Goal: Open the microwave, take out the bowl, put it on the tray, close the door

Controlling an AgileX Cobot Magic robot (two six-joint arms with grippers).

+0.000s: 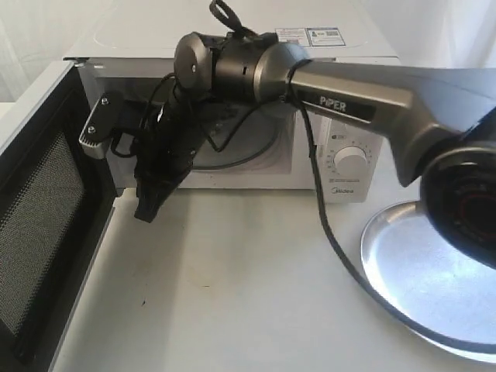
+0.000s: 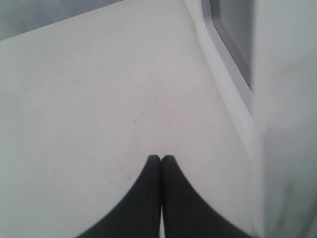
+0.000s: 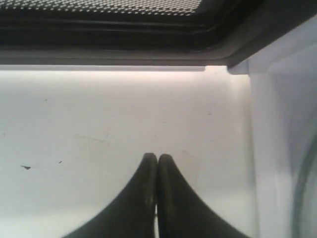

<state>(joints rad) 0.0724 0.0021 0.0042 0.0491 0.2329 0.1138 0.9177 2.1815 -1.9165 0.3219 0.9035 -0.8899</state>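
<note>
The right claw (image 1: 147,209), shut and empty, hung centre-left in frame, tips down toward the counter (image 1: 232,294), just before the open microwave (image 1: 353,186). The bowl was hidden, presumably in the cavity up-right behind it. The left claw (image 2: 161,157) was shut too.

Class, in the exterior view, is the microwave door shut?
No, the door stands swung wide open, showing its black mesh inner face.

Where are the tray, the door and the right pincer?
tray (image 1: 418,279): exterior view, bare shiny floor.
door (image 1: 39,225): exterior view, black mesh inner face.
right pincer (image 3: 157,159): right wrist view, between shut fingertips.
</note>
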